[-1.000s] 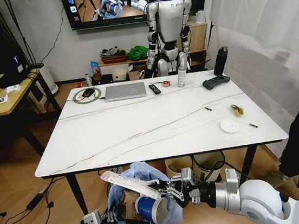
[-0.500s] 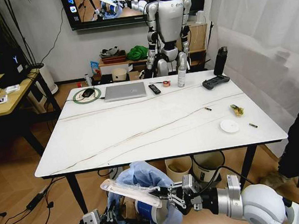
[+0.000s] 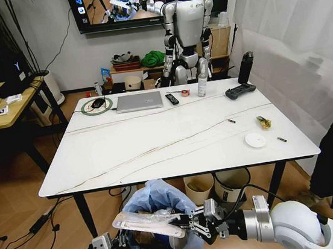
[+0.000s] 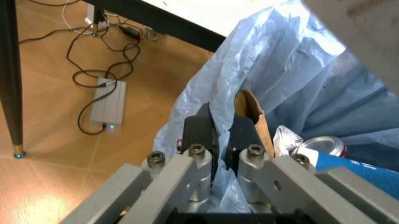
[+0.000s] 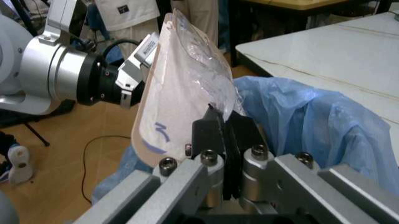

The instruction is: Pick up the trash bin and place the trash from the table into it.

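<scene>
Table [image 3: 157,144]: one, white with thin grey veins, long axis running left to right in the head view, beyond both grippers.
Bin [image 3: 163,199]: one, lined with a crinkly blue bag, below the table's near edge, upright with its mouth up; it sits between the two grippers, the left one on its left rim and the right one over its right side.
Right gripper [image 3: 189,223]: fingers [image 5: 212,135] closed on the packet's edge, holding it over the bin's mouth.
Left gripper [image 3: 115,247]: fingers [image 4: 203,133] pinched shut on the bag at the bin's rim, as the left wrist view shows.
Packet [image 3: 147,220]: one, flat and white, long axis roughly level, reaching from the right fingers leftward across the bin's mouth toward the left gripper; in the right wrist view it stands on edge just past the fingertips, with a blue mark on its face.
Cardboard [image 4: 252,114]: one brown piece inside the bag, upright, just beyond the left fingers.
Cup [image 4: 349,163]: one, blue and white, lying in the bag near the left fingers; which way it points I cannot tell.
Crumpled clear wrap [image 4: 283,140]: one, in the bag between cardboard and cup.
Plate [image 3: 255,140]: one small white disc flat on the table's right part, well apart from both grippers.
Yellow scrap [image 3: 265,123]: one, just behind the plate.
Small dark bits: two on the table, one [image 3: 232,121] left of the scrap, one [image 3: 282,139] right of the plate.
</scene>
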